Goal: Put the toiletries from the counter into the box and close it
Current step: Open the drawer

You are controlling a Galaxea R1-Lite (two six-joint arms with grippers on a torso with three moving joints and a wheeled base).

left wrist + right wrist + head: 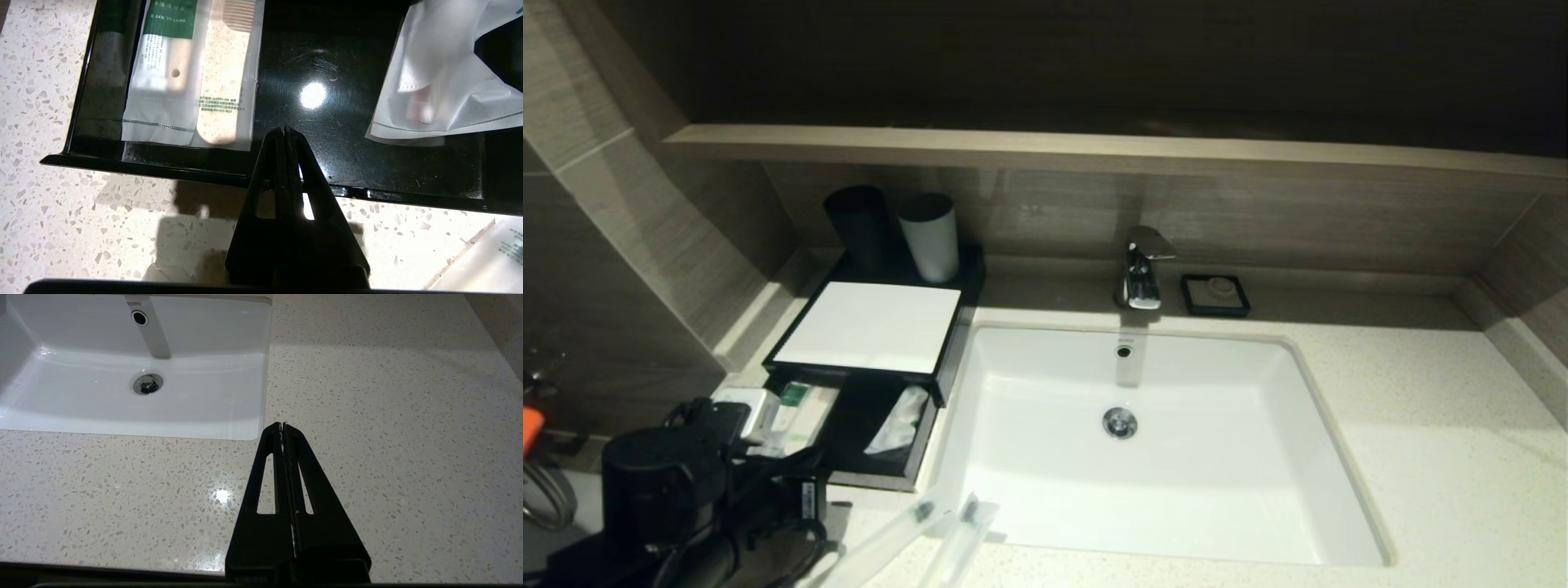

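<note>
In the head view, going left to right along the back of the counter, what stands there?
Black cup → white cup → faucet → black soap dish.

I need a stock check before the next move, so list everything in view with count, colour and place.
box: one, black with flat white top panel, left of the basin; drawer pulled out
dental kit packet: one, white with green label, inside the drawer
comb sachet: one, clear, beside the dental kit in the drawer
white pouch: one, on the drawer's other side
long sachets: two, clear with dark ends, on the counter in front of the drawer
cups: two, one black, one white, on the back of the box's top
basin: one, white, inset in the counter
faucet: one, chrome, behind the basin
soap dish: one, black, beside the faucet
left gripper: shut, empty, at the drawer's front edge
right gripper: shut, empty, above bare counter
</note>
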